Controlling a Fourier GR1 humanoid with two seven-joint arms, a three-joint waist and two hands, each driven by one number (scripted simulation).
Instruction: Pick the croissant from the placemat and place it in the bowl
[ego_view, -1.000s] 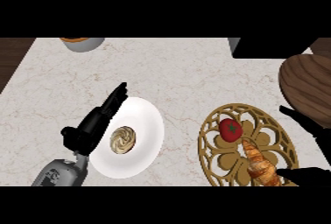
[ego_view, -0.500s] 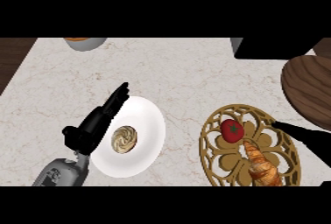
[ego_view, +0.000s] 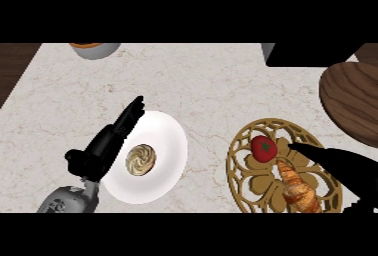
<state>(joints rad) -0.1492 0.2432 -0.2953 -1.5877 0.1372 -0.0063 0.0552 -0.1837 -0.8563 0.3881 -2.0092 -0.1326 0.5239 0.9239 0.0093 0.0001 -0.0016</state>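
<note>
The golden-brown croissant (ego_view: 299, 187) lies on the round openwork gold placemat (ego_view: 247, 150) at the lower right, beside a red tomato (ego_view: 263, 146). My right hand (ego_view: 339, 165) comes in from the right edge over the placemat, open, its fingers stretched toward the upper left, with the tips just above the croissant's top end. The white bowl (ego_view: 166, 145) sits left of the placemat and has a beige swirl in its middle. My left hand (ego_view: 103, 147) rests open along the bowl's left rim, fingers pointing up and right.
A dark wooden round board (ego_view: 351, 100) lies at the right edge behind the placemat. A black block (ego_view: 317, 52) stands at the back right. A grey cup with an orange top (ego_view: 94, 49) sits at the back left. The marble counter ends at dark wood on the left.
My right hand has moved leftward from the right edge over the placemat, its fingertips now reaching next to the croissant and tomato. Left hand, bowl and croissant have stayed put.
</note>
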